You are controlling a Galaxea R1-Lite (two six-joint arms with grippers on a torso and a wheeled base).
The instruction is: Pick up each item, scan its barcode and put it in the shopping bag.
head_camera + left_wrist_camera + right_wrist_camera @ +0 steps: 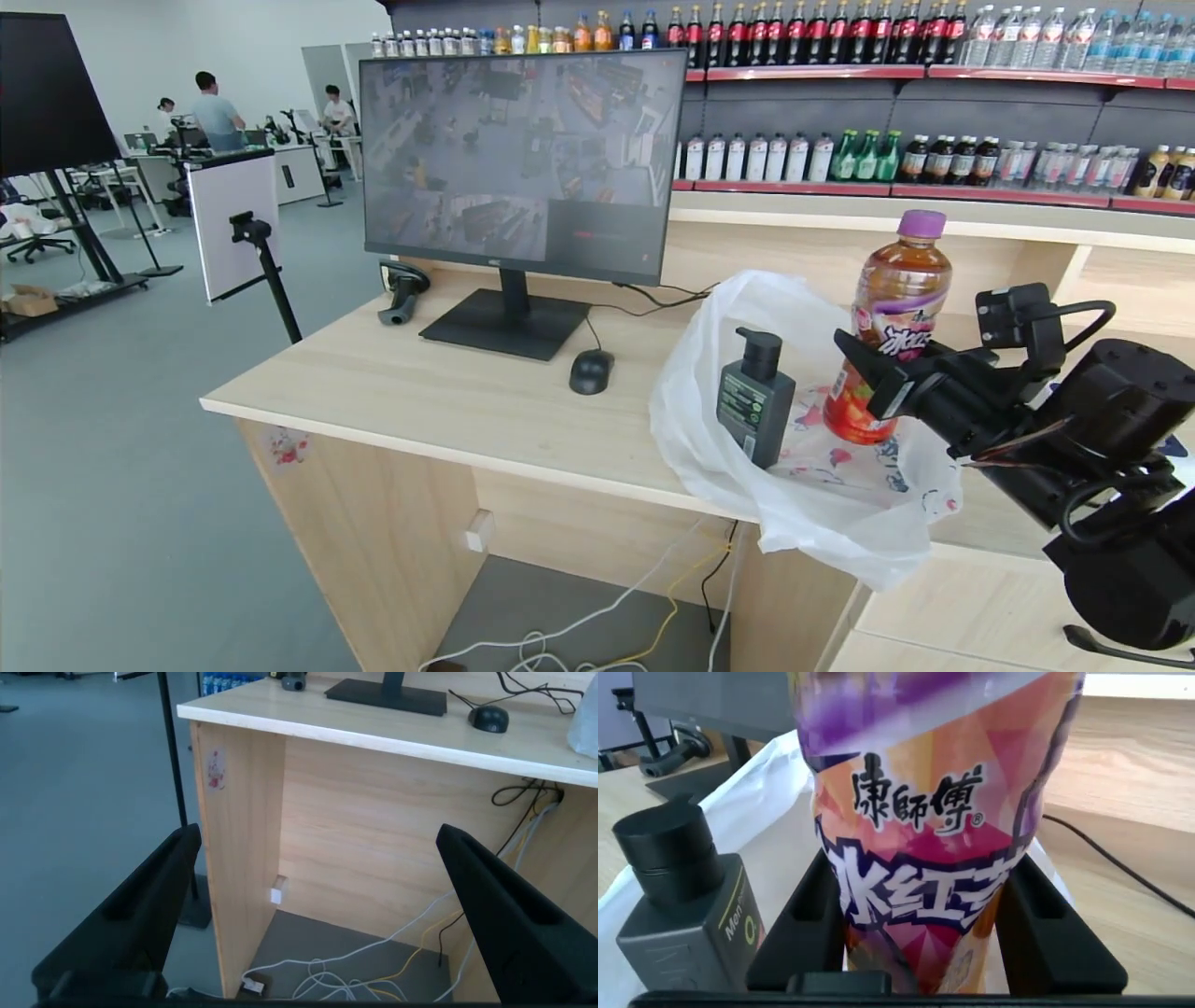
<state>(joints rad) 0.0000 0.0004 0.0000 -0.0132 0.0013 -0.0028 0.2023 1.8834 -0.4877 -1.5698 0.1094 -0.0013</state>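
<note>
The right gripper (873, 378), clamped round the upright tea bottle (901, 289), holds it over the open shopping bag (700, 439), 3 o'clock from the pump bottle (754, 401).

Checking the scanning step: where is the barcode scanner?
In the head view the barcode scanner sits on the counter near its far left corner, just left of the monitor.

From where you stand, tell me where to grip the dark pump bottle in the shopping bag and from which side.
Grip the pump bottle across its flat, boxy body, below the narrow pump head. It stands upright, so come in level from its front-left, likely with the open left gripper; the drink bottle held in the right gripper crowds it on the right.
</note>
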